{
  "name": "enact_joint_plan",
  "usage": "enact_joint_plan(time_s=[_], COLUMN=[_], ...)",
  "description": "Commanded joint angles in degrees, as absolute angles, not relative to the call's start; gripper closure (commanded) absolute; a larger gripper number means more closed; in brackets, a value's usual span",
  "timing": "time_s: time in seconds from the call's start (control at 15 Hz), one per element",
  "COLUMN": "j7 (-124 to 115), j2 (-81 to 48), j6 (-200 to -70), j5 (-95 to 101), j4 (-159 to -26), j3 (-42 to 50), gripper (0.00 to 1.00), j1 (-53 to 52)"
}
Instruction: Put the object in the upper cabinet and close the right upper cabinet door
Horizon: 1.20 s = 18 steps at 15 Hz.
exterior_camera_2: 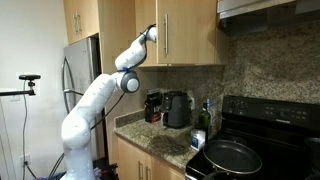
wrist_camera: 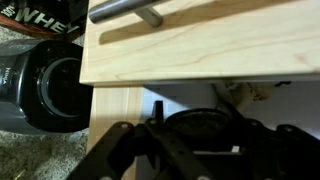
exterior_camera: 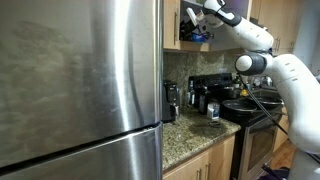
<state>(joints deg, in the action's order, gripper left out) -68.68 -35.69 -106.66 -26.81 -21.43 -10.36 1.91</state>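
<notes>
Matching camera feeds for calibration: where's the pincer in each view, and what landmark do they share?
Exterior view: pincer near the top edge, right of the fridge, at the upper cabinet.
Exterior view: pincer upper centre-left, at the arm's tip against the upper cabinet.
Wrist view: pincer along the bottom edge, dark and partly cropped.
Shared landmark: the upper cabinet's light wood.

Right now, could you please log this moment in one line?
gripper: beside right upper cabinet door | upper cabinet: open | jaws: unclear

I'm in a home kitchen. I see a steel fridge (exterior_camera: pixel 80 70), a black stove (exterior_camera_2: pixel 270 108), a granite tabletop (exterior_camera: pixel 192 133) and a wood upper cabinet (exterior_camera_2: pixel 190 30).
</notes>
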Motion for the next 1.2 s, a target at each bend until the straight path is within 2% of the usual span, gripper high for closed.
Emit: enact_joint_plan(time_s=[0.0, 0.13, 0.2, 0.67, 1.13], j7=[-72.53, -73.44, -73.63, -79.09, -74.97], j2=[-35.78, -34.56, -34.16, -25.45, -12.21], j6=[-103.81, -103.3, -102.49, -94.95, -76.09], j5=[-27.02, -28.51, -29.31, -16.09, 0.38], j4=[-22.49, -23.09, -22.81, -23.24, -20.69], j3=[-11.71, -13.13, -13.87, -5.65, 0.68], gripper=[0.11, 0.01, 0.0, 0.0, 0.0], j1=[3.23, 4.59, 5.34, 4.05, -1.62])
